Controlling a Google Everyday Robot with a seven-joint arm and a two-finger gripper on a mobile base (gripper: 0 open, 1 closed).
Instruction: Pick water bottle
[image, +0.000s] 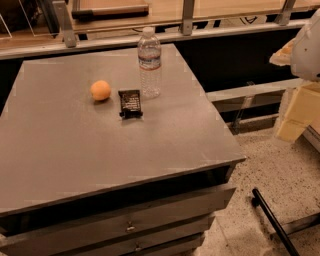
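Observation:
The water bottle (149, 62) is a tall clear ribbed plastic bottle with a white cap and a narrow label band. It stands upright near the far edge of the grey table (90, 150). My gripper (296, 116) is at the right edge of the view, off the table, well to the right of the bottle and holding nothing. The white arm housing (307, 47) sits above it.
An orange ball (100, 90) lies left of the bottle. A small dark snack packet (130, 103) lies just in front of the bottle. Drawers (130, 227) sit under the tabletop. A rail and counter (185, 22) run behind the table. A black bar (272, 220) lies on the speckled floor.

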